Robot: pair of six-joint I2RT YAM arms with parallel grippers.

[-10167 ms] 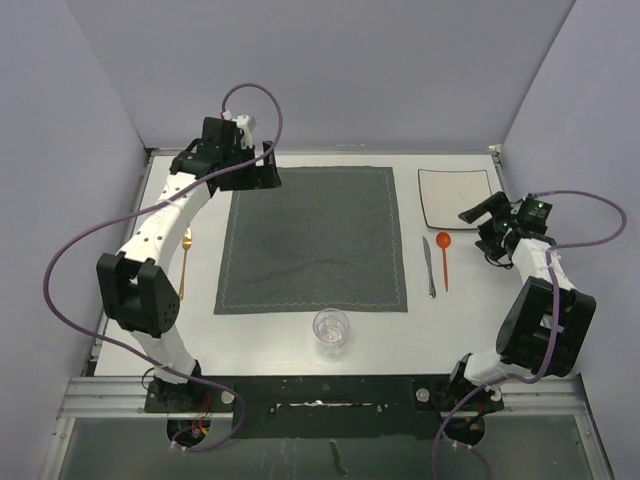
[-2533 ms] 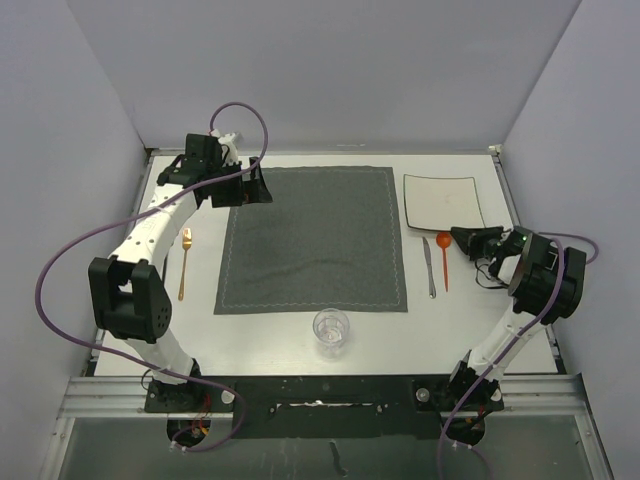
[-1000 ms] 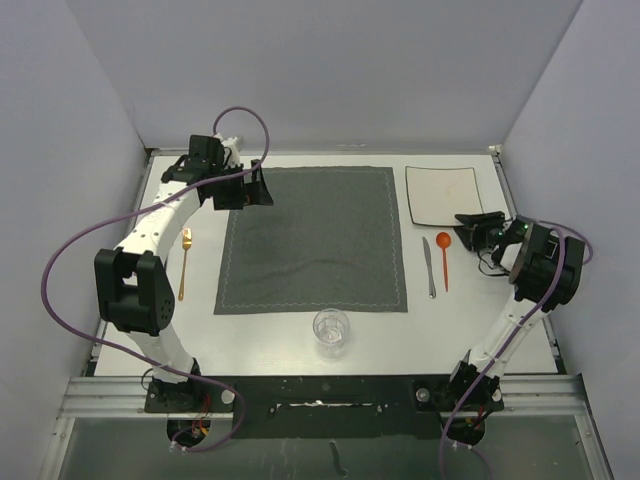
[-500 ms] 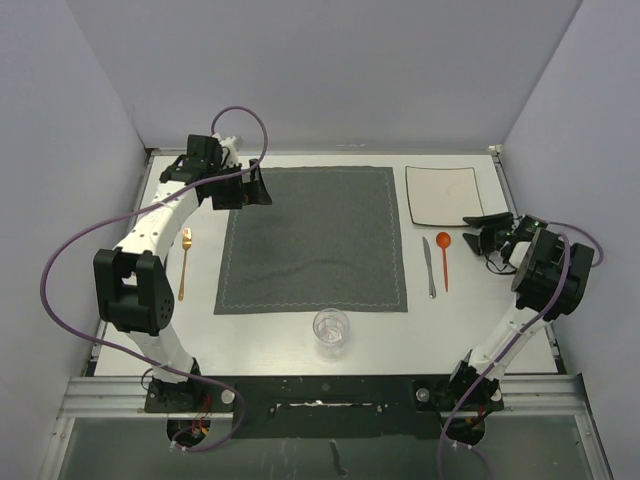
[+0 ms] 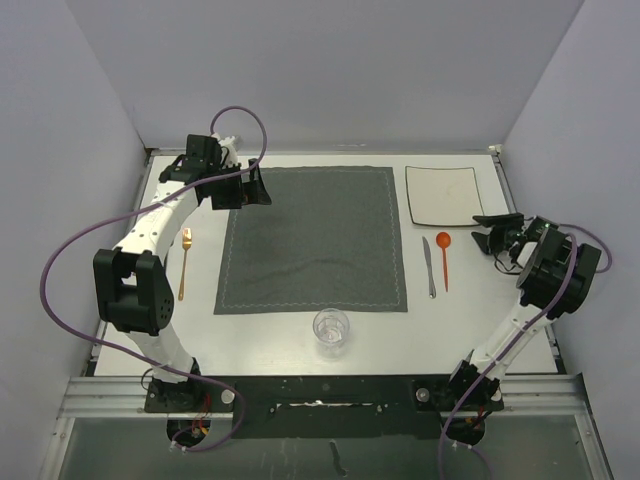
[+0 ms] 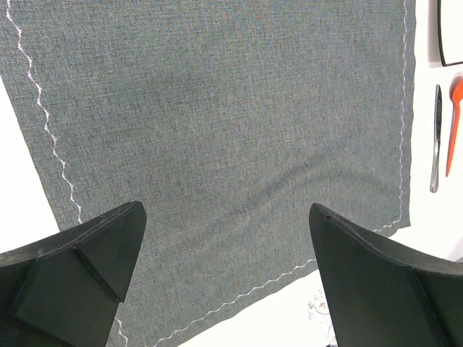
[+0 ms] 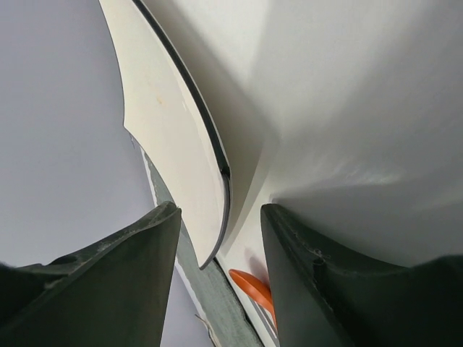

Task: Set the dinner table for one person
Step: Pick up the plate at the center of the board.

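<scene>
Table point(image 5: 265, 338) part laid: plate still off the mat

Table fills the space ahead of both arm bases, and everything stands on it. Fork point(image 5: 185, 262) lies on bare white, left of the mat point(image 5: 312, 240). Left gripper point(image 5: 248, 188) hangs over the mat's far-left corner, jaws spread full and holding nothing. Glass point(image 5: 331, 330) stands just off the mat's near edge. Knife point(image 5: 429, 266) and spoon point(image 5: 444, 258) lie side by side right of the mat, with the plate point(image 5: 443, 195) beyond them at the far right. Right gripper point(image 5: 478, 228) sits at the plate's near-right corner, jaws partly parted, the rim showing between them. No grip is made, and I cannot tell whether a finger touches.

If the left jaws nip the cloth and pull, the mat could ruck or slide into the glass. On the right, a pinch on that thin corner looks weak. The plate could pivot or drop on its way to the mat, and a low carry could catch the spoon and knife lying close to its near edge.

Against the earliest view, the left gripper has shifted only slightly, while the plate sits a little nearer the mat. The right gripper, lately in beside the spoon's bowl, has drawn back rightward to the corner. Fork, glass, knife and spoon have not moved.
</scene>
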